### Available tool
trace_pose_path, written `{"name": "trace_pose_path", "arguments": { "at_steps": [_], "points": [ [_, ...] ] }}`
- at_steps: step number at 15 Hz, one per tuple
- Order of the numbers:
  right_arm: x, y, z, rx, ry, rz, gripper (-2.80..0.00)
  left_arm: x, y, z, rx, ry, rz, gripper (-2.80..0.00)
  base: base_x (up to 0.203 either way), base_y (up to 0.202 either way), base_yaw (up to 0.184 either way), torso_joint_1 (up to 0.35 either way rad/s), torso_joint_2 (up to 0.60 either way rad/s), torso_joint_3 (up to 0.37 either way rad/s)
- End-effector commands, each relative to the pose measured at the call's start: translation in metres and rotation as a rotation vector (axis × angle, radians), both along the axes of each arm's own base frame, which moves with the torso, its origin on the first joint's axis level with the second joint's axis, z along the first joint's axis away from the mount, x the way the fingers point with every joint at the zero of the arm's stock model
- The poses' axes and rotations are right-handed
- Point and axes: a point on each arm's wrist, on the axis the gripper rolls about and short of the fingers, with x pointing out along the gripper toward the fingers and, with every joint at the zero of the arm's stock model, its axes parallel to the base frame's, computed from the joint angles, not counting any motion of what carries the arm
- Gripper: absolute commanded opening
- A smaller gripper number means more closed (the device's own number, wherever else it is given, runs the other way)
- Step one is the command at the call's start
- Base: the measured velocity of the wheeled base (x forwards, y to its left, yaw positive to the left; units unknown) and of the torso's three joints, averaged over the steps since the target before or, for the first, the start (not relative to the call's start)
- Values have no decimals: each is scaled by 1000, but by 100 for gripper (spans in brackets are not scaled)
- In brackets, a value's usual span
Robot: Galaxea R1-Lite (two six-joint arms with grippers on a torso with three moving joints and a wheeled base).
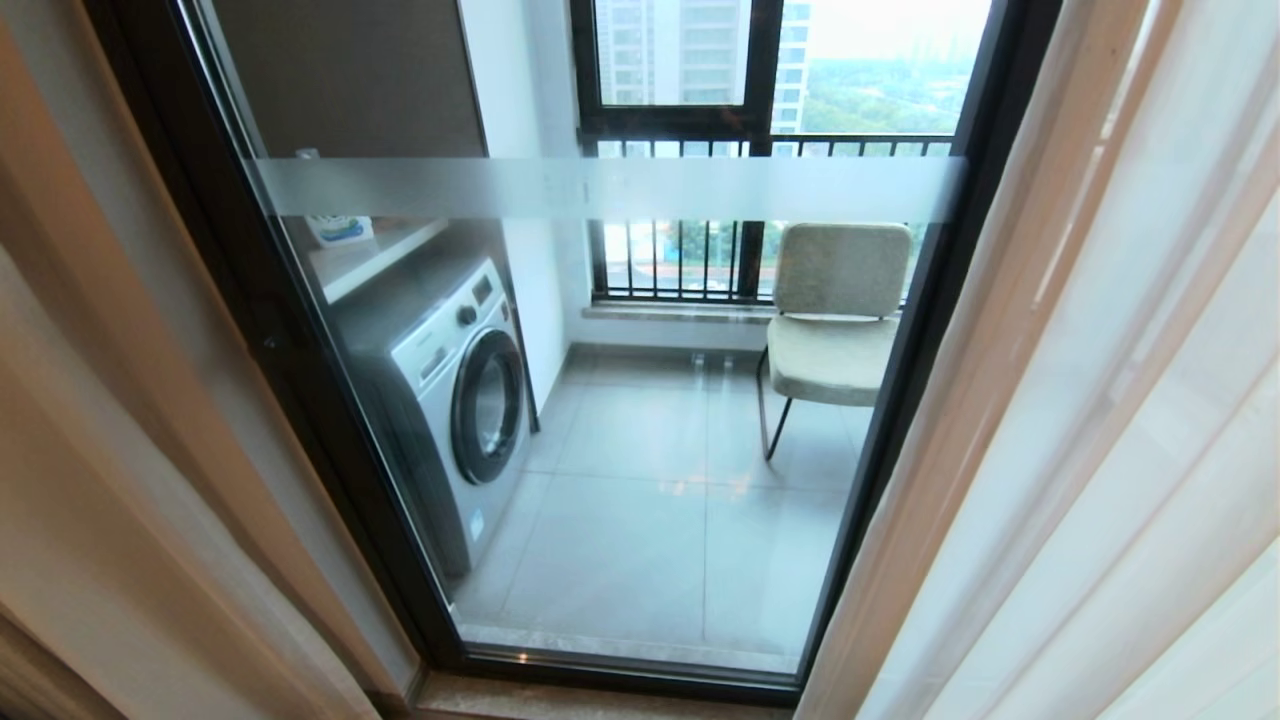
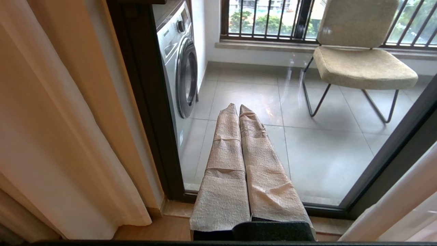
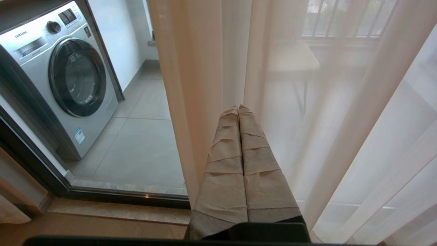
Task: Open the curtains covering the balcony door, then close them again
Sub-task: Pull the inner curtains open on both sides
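Soft daylight, no harsh shadows

I get light through the balcony door (image 1: 620, 400); pale glare on the floor tiles (image 1: 660, 490), straight edges bowing near the corners, focus sharp throughout.

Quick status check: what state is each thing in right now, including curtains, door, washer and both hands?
Curtains: drawn apart to both sides, glass uncovered.
Door: glass panel shut across the opening.
Washer: porthole closed.
Chair: upright, empty.
Left hand: shut, holding nothing.
Right hand: shut, holding nothing, tips near the sheer curtain.

Sheer cloth curtains (image 1: 1100, 400), glossy glass balcony door (image 1: 640, 420)
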Motion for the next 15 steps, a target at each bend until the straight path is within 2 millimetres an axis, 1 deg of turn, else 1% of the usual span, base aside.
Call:
{"name": "trace_pose_path", "arguments": {
  "at_steps": [1,9,12,14,15],
  "points": [
    [0,0,0,0,-1,1,-280,0,0,0,0,-2,1,-280,0,0,0,0,0,0],
    [0,0,0,-15,-1,0,-280,0,0,0,0,-2,1,-280,0,0,0,0,0,0],
    [0,0,1,-98,-8,6,-280,0,0,0,0,-2,1,-280,0,0,0,0,0,0],
    [2,0,7,-111,-21,18,-280,0,0,0,0,-2,1,-280,0,0,0,0,0,0],
    [4,1,13,-109,-33,31,-280,0,0,0,0,-2,1,-280,0,0,0,0,0,0]
  ]
}}
